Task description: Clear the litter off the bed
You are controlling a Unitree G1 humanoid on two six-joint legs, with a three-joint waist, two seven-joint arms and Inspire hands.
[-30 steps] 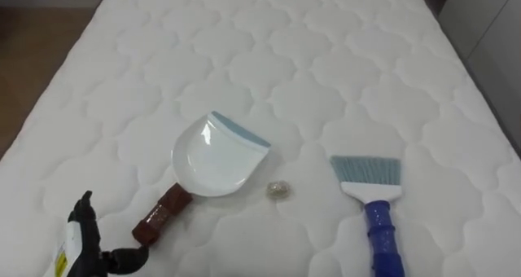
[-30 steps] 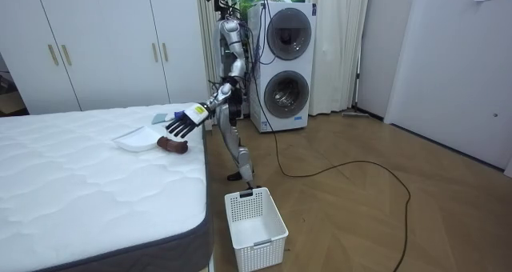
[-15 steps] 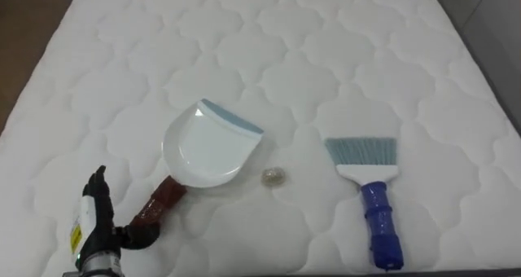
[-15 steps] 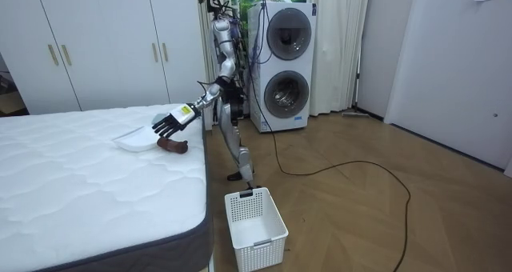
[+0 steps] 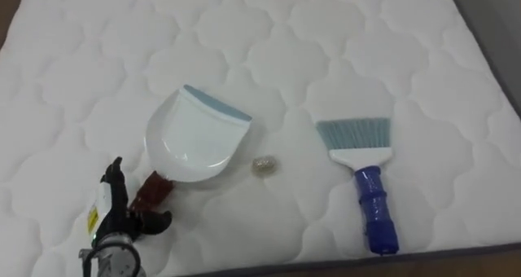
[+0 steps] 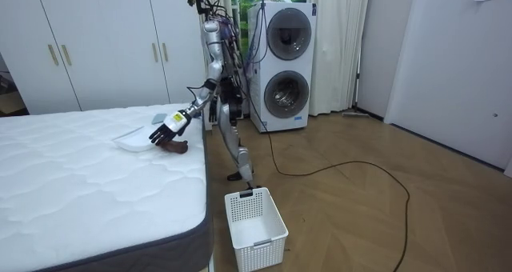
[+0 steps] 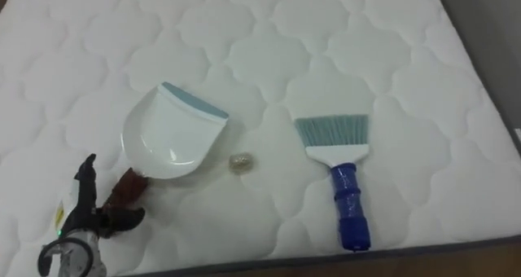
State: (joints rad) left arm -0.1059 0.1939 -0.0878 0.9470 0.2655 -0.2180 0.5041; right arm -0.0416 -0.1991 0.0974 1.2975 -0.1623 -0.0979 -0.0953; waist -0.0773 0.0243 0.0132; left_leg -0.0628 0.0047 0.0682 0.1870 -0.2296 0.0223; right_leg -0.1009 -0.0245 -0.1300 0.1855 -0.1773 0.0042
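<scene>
White mattress (image 5: 326, 32) holds one dustpan (image 5: 191, 138), one brush (image 5: 362, 167), one scrap (image 5: 263, 164) (left robot hand (image 5: 114, 213) spread open).

Both eye views look steeply down at the bed (image 5: 342, 57) from close, almost identical. Room view sits well back, catching that bed edge at left.

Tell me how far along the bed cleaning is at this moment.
Done: nothing yet; the debris ball lies on the mattress between the dustpan and the brush. In hand: the left hand, fingers open, is at the dustpan's brown handle, not closed round it. Left: grip the dustpan, take the untouched brush, sweep the ball in, and probably empty it into the basket on the floor.
</scene>
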